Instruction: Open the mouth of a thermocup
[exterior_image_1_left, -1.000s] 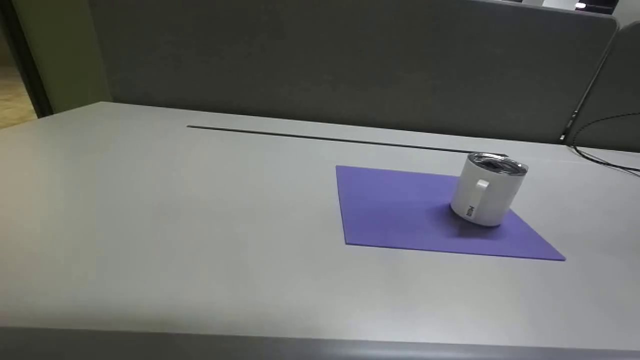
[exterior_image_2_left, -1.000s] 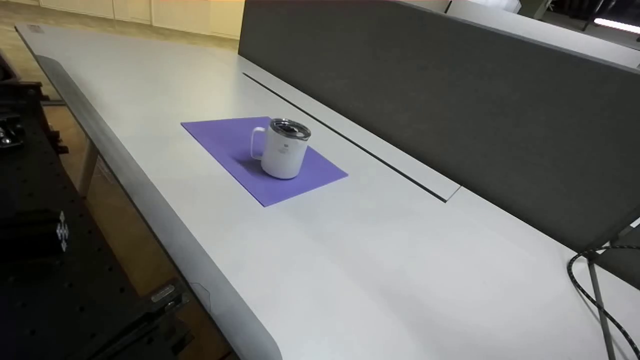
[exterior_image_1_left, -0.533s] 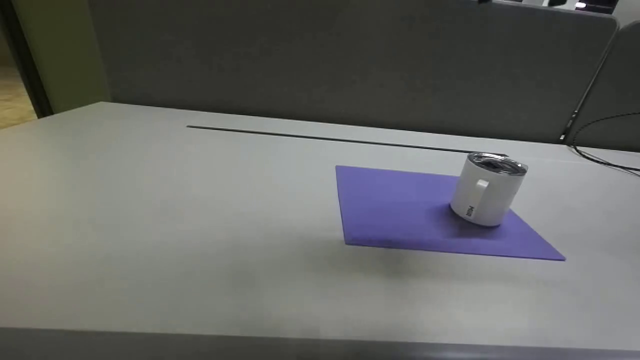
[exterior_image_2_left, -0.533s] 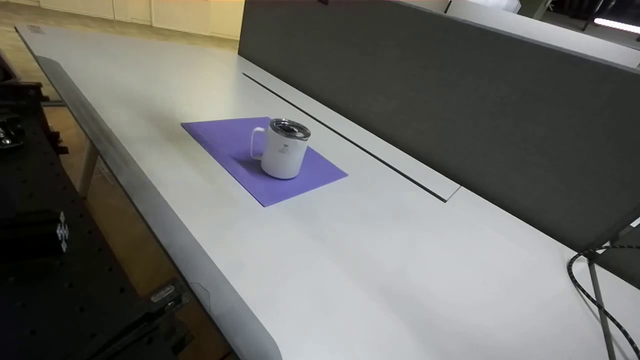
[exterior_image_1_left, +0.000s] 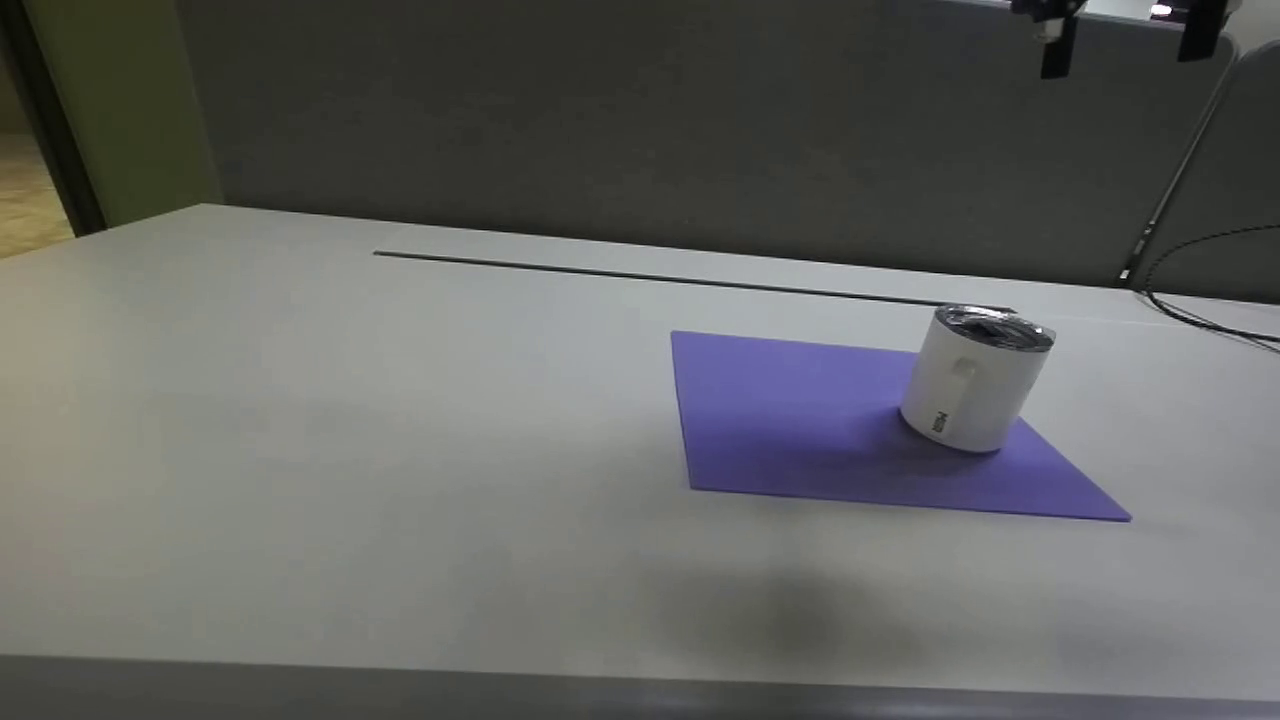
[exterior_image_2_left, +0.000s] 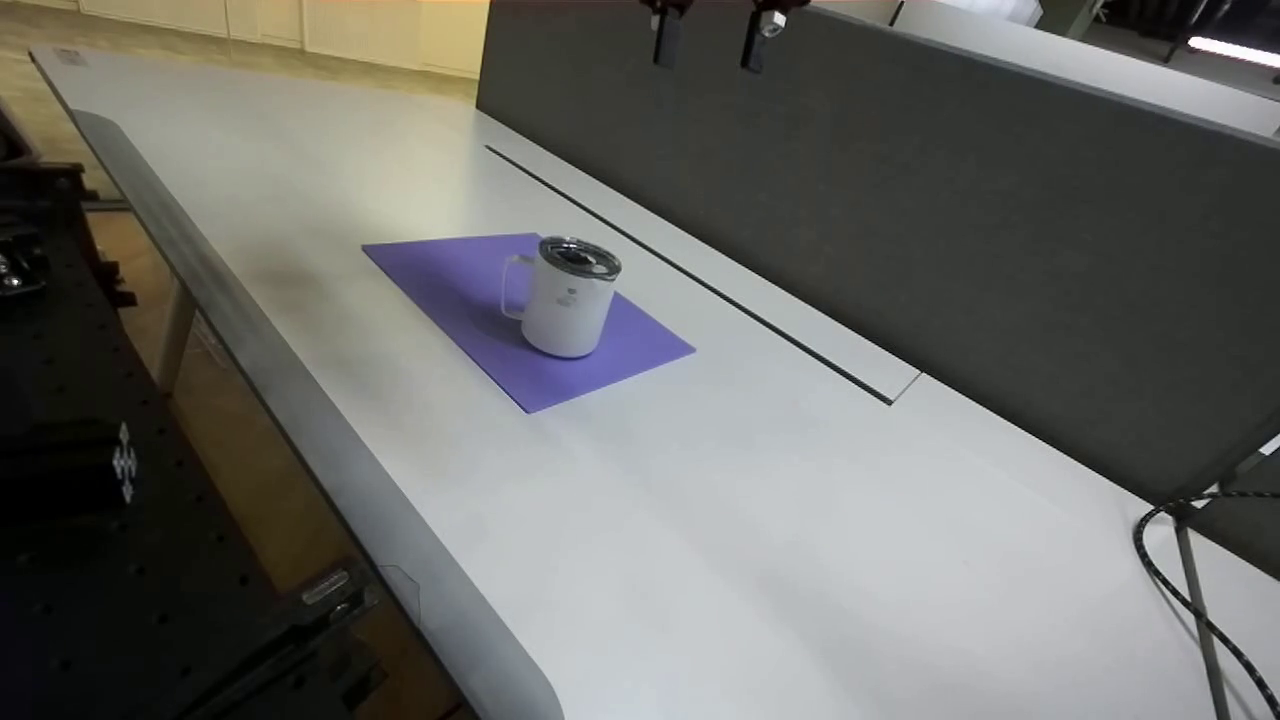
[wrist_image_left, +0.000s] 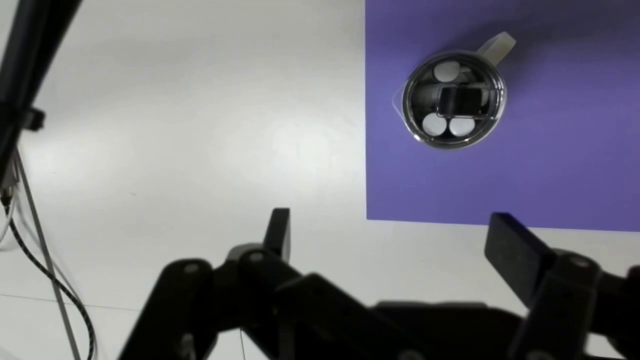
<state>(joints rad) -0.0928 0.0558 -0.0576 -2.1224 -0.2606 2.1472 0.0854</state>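
Gripper (exterior_image_1_left: 1126, 66) and thermocup (exterior_image_1_left: 990, 395) were well apart in an exterior view: up at the frame's edge two dark, squared-off fingers (exterior_image_1_left: 1057, 55) stood wide of each other with nothing between them, while the thermocup stood upright on a thin purple mat (exterior_image_1_left: 790, 420) laid on a pale, smooth surface (exterior_image_1_left: 400, 430). Judging by that, none of the opening was done; coming down, meeting the mouth (exterior_image_1_left: 995, 328) and working it were all left.

In an exterior view the handle (exterior_image_2_left: 504, 288) made a slim, squared loop at the side of the thermocup's white, matt-looking body, which bore a small grey mark (exterior_image_2_left: 568, 298). The lid (exterior_image_2_left: 580, 258) sat on top, a glossy dark round in a silvery rim. Behind the surface ran a partition (exterior_image_2_left: 850, 190) with a flat, dark grey face.

In the wrist view the mouth showed best: clear, smoky plastic by the look of it, ringed in silver, with a dark oblong tab (wrist_image_left: 459, 102) and three pale discs (wrist_image_left: 434, 124). Whether the tab covered a drinking hole could not be told, though it was probably the part to move. The thermocup stood apart from the fingers, its handle pointing away from them.
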